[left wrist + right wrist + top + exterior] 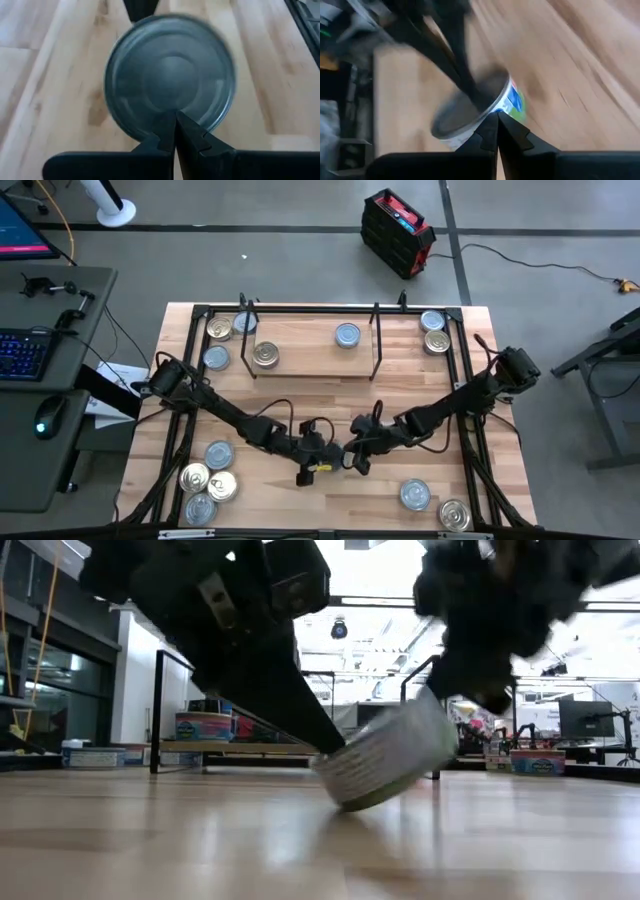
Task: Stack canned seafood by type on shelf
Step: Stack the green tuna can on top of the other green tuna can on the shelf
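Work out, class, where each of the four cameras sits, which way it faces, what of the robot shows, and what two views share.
High view: overhead, facing down on the shelf; both arms show.
Low view: at tabletop height, facing across; both arms descend onto a tilted tin.
Left wrist view: on the left arm, facing the tin's lid; left gripper, jaws together.
Right wrist view: on the right arm; right gripper, jaws together at the tin's rim.
Shared: both wrist views show the same tilted tin.

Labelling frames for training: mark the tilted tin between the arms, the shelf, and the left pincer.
tilted tin [385, 762], low view, on its ribbed side wall.
shelf [305, 362], high view, on bare board between its two tins.
left pincer [175, 131], left wrist view, at its closed fingertips.
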You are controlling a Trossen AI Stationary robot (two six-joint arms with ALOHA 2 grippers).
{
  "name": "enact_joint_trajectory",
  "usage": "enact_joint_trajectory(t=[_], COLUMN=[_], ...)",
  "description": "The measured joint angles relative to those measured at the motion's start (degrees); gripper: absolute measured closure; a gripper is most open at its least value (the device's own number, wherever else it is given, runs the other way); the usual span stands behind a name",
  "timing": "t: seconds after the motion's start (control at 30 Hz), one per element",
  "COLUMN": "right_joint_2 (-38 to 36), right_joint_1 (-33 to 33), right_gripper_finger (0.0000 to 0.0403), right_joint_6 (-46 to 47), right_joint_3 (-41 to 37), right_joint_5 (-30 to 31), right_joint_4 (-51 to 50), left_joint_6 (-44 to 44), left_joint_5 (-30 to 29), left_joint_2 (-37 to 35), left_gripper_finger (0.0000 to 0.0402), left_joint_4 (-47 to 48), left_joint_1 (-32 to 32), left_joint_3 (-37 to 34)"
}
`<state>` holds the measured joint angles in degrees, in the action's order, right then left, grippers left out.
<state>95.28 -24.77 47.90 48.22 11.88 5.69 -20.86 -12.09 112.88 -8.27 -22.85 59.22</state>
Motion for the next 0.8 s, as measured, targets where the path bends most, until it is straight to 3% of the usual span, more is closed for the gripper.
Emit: enact_joint_trajectory(t=[0.23,0.43,0.57,0.7,0.8], right_joint_2=[0.1,-0.31,-0.47,-0.47,-0.03], right_joint_1=[0.07,0.07,0.07,0.32,1.48], right_gripper_finger=[0.0403,0.0403,0.0403,0.0402,0.0393], right_joint_6=[-3.35,-6.84,-10.83,-17.57,-21.5], right_joint_3=[5.69,11.9,18.21,23.73,27.47], right_joint_5=[1.26,1.64,1.23,0.65,-3.78], right_joint_4=[-2.88,-13.51,-22.44,-24.3,-28.56], left_joint_6=[-0.23,-2.01,-3.38,-3.33,-4.68], left_joint_5=[-1.7,-1.58,-2.04,-5.29,-8.04], left_joint_2=[0.45,0.33,-1.66,-6.37,-10.01], left_gripper_finger=[0.0401,0.0401,0.0401,0.0401,0.0401], left_joint_4=[-0.05,0.43,6.65,13.98,20.5], left_joint_1=[-0.26,-1.01,-1.22,-1.22,-1.35], left_joint_3=[-0.15,-0.13,-0.24,-0.13,-0.2])
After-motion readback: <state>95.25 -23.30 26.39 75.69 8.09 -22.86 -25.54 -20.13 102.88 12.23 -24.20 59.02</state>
